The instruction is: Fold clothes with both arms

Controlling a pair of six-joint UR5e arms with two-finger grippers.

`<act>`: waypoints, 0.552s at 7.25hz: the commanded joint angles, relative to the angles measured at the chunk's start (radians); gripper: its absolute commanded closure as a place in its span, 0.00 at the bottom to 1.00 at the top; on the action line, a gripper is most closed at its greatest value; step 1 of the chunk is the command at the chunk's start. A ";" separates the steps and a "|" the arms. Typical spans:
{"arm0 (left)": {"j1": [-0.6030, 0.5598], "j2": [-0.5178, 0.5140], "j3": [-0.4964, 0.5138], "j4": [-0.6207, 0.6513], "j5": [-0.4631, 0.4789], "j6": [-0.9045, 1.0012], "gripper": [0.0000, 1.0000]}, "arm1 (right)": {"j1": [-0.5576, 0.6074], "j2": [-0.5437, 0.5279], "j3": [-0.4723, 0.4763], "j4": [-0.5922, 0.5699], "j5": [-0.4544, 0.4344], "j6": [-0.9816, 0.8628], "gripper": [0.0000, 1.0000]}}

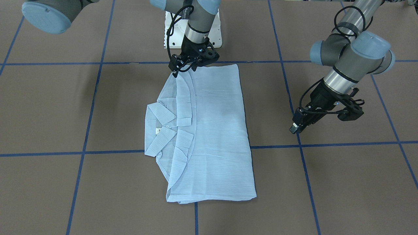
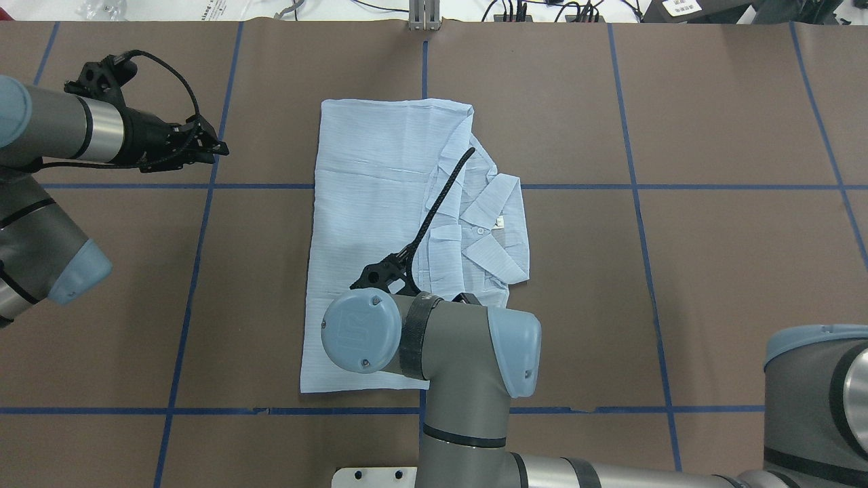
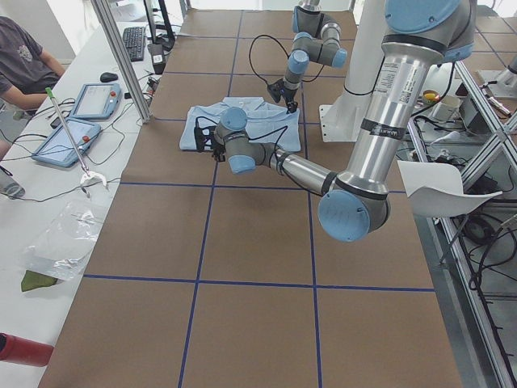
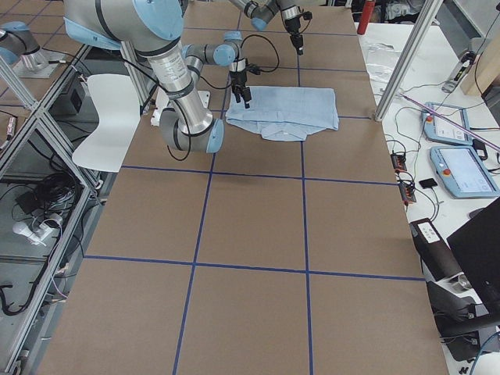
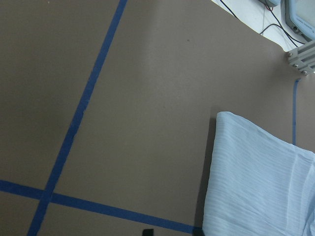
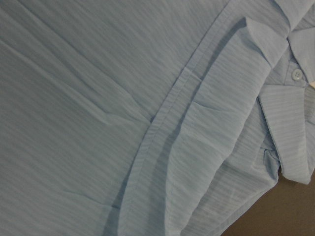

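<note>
Shirt (image 2: 380, 224) long axis runs away from robot; collar (image 2: 495, 203) toward robot's right. Left end effector (image 2: 215, 148) part open; right end effector (image 1: 177, 69): cannot tell.

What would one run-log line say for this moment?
shirt: folded, flat on table | right hand: at shirt's robot-side edge | left hand: over table, apart from shirt
</note>
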 commanded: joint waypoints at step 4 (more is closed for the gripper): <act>0.000 0.010 -0.005 -0.002 -0.003 -0.001 0.62 | -0.022 -0.009 -0.040 0.003 -0.003 -0.021 0.00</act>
